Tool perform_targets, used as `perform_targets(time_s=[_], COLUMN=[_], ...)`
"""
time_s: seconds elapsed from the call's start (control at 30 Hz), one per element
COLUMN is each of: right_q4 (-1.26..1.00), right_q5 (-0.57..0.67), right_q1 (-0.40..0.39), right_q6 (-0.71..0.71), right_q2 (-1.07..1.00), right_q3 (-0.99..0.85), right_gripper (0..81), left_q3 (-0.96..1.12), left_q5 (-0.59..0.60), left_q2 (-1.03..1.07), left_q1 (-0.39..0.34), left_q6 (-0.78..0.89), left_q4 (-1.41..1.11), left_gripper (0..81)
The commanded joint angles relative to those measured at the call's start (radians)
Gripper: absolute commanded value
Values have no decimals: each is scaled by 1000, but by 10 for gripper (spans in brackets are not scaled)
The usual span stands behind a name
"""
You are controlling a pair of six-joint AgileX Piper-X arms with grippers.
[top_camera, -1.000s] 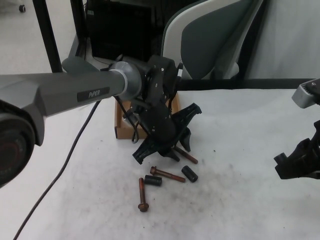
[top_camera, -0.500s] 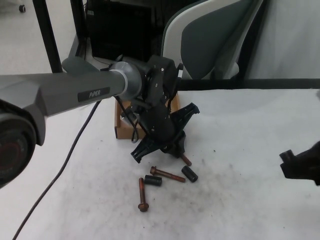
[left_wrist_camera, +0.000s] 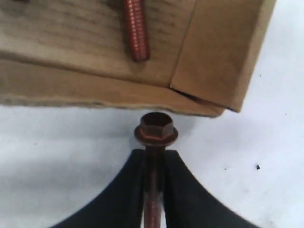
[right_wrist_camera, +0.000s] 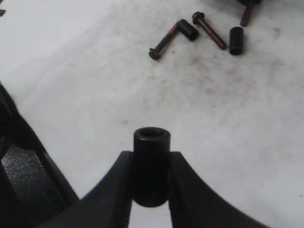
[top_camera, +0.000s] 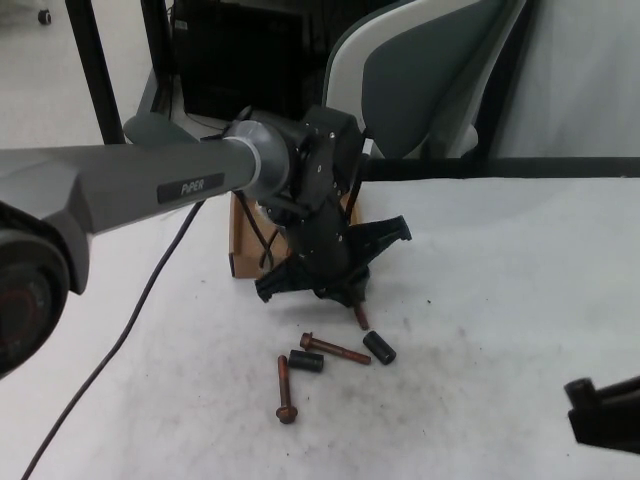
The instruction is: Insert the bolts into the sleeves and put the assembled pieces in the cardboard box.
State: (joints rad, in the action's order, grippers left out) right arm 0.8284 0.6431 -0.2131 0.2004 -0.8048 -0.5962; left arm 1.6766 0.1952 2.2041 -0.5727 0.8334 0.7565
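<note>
Bolt of copper-coloured metal point(left_wrist_camera: 156, 130) pinched in the left gripper point(left_wrist_camera: 153, 159), black cylindrical sleeve point(right_wrist_camera: 151, 142) clamped in the right gripper point(right_wrist_camera: 151, 159).
The left gripper sits toward 12 o'clock on the white bench point(top_camera: 480, 280), the hex head of its bolt just short of the brown cardboard box point(left_wrist_camera: 223, 52), where another threaded bolt point(left_wrist_camera: 136, 28) lies. The right gripper is at 4 o'clock. Two loose bolts point(top_camera: 335, 348) and two loose sleeves point(top_camera: 379, 347) lie at 6 o'clock from the left gripper.

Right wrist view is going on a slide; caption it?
Right gripper holding a black sleeve, loose bolts and sleeves on the bench beyond.
</note>
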Motion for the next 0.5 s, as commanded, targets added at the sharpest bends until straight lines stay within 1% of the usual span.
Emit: perform_targets(time_s=[0.0,0.27,0.47], right_q4=[-49,-63,-63], right_q5=[102,158,182], right_q1=[4,2,-27], right_q6=[0,0,0], right_q2=[12,12,12], right_q3=[31,31,31], right_gripper=[2,2,2], left_q3=[-6,-6,-45], left_q5=[-50,-75,-75], left_q2=[-59,-133,-205], left_q1=[0,0,-10], left_q6=[-116,-245,-319], left_q4=[3,10,-1], left_gripper=[8,8,8])
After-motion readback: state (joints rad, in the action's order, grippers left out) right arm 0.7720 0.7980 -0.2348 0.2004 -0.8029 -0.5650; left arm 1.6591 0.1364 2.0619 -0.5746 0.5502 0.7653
